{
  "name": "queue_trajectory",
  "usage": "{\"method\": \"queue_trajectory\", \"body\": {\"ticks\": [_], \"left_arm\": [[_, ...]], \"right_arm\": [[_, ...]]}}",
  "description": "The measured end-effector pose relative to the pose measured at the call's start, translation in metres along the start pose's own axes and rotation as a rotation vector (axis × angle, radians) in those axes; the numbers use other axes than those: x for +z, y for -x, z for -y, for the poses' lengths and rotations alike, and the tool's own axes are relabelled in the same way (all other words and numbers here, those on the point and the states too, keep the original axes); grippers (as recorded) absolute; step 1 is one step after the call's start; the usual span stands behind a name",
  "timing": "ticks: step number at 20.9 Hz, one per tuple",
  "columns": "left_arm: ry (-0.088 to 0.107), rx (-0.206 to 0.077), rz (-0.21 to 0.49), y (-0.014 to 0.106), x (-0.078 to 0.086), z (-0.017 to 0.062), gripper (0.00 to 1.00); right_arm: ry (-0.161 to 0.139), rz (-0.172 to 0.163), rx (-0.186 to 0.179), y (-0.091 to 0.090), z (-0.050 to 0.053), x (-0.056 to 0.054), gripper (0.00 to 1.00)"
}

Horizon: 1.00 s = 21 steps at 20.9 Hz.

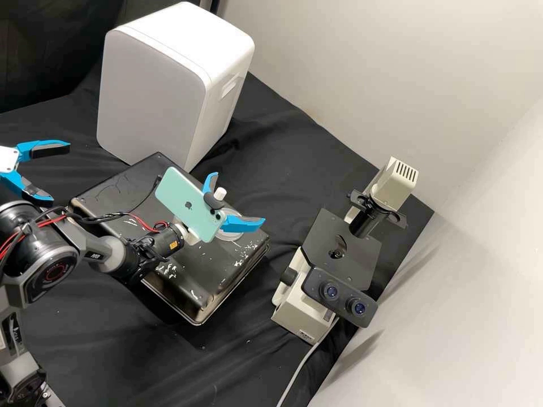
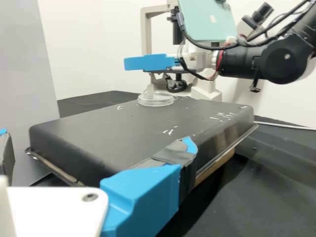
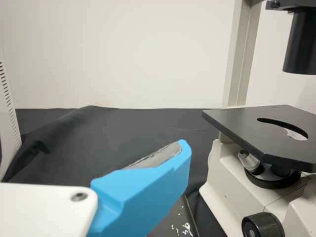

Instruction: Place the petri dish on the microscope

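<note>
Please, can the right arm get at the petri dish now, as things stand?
Probably yes. The right claw hangs open just above the petri dish on the black tray, and nothing stands between them. It likely needs only to lower and close.

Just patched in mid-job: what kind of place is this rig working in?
Most likely a laboratory bench. There is a microscope with an open stage, a clear petri dish sitting on a scuffed black tray, and a white boxy appliance, all on black cloth against plain walls.
</note>
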<state>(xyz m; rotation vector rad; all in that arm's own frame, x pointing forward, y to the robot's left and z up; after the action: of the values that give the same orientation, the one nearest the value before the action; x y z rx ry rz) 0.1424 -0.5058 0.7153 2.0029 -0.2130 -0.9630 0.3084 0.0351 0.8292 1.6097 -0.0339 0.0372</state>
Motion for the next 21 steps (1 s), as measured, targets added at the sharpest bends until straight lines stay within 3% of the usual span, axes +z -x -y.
{"method": "queue_trajectory", "body": {"ticks": [4,7,10,17,21], "left_arm": [[-0.001,-0.01,0.024,0.0,0.001,0.0006,1.0],[0.012,-0.011,0.025,0.0,0.001,0.0006,1.0],[0.014,-0.011,0.025,0.0,0.001,0.0006,1.0],[0.014,-0.011,0.025,0.0,0.001,0.0006,1.0],[0.014,-0.011,0.025,0.0,0.001,0.0006,1.0]], "right_arm": [[0.0,0.0,0.0,0.0,0.0,0.0,1.0],[0.0,0.0,0.0,0.0,0.0,0.0,1.0],[-0.005,-0.002,0.002,0.002,0.001,0.001,1.0],[-0.017,0.016,-0.041,0.032,0.015,0.022,1.0],[-0.017,0.021,-0.047,0.045,0.02,0.03,1.0]]}}
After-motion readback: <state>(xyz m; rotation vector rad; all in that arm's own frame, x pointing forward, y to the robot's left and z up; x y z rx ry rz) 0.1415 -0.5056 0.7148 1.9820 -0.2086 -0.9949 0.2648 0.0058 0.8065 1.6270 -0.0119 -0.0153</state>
